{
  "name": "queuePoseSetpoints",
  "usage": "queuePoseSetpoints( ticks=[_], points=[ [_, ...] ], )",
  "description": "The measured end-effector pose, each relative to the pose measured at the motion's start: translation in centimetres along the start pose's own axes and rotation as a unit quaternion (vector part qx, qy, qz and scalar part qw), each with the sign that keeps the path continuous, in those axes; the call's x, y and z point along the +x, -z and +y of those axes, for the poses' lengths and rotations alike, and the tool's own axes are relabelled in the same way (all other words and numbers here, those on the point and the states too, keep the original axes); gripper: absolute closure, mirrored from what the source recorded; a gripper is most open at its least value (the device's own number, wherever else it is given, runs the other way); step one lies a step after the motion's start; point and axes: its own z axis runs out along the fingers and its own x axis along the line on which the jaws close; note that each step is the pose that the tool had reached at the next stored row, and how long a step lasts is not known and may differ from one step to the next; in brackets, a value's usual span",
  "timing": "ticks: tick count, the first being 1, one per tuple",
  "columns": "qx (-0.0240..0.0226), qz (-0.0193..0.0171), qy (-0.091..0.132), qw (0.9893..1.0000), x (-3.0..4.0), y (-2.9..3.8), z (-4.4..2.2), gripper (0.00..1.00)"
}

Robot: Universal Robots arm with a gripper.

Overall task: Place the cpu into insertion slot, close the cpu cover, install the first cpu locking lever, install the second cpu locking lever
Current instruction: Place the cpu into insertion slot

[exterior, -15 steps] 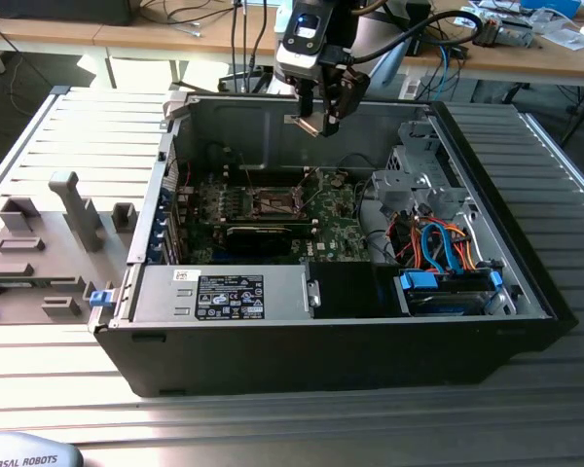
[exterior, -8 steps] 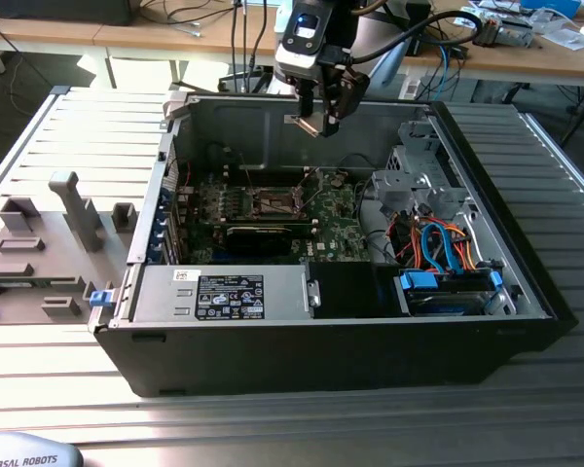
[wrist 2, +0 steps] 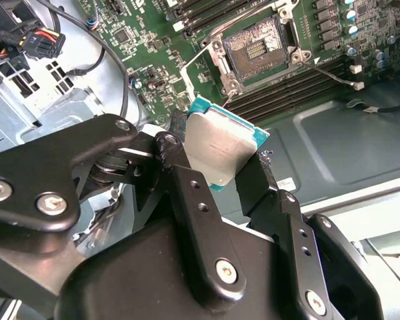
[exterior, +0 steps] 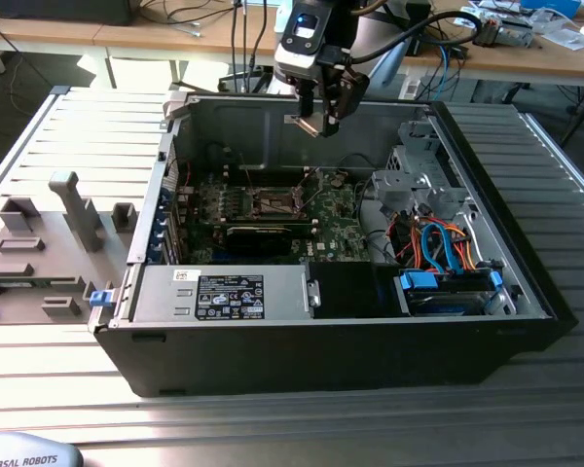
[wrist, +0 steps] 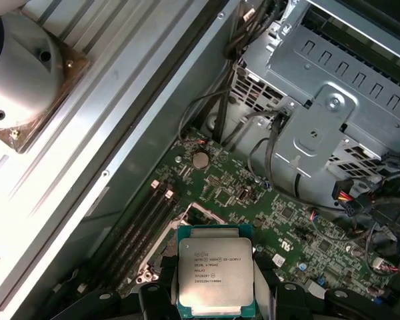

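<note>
My gripper (exterior: 316, 122) hangs above the open computer case (exterior: 526, 292), in front of its rear wall, shut on the cpu (exterior: 312, 125). In both wrist views the cpu (wrist 2: 217, 143) (wrist: 215, 273) is a flat square chip with a silver-grey top and green edge, clamped by its sides between the black fingers (wrist 2: 180, 173). The insertion slot (wrist 2: 257, 47) (exterior: 275, 201) lies uncovered on the green motherboard below, a silver frame around it. Thin wire levers (wrist 2: 187, 70) stand off from its sides. I cannot pick out the cpu cover from that frame.
A long black card (exterior: 263, 236) lies in front of the slot. The grey drive cage (exterior: 419, 175) and coloured cables (exterior: 438, 243) fill the exterior view's right side. A power supply (exterior: 224, 292) sits at the front. A grey fixture tray (exterior: 49, 253) lies outside.
</note>
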Motion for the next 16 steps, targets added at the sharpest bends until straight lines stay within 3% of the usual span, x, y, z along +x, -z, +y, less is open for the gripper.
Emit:
queuePoseSetpoints(
  ticks=[16],
  points=[
    [-0.0001, -0.0008, -0.008, 1.0000, 0.00, -0.02, 0.00, 0.46]
  ],
)
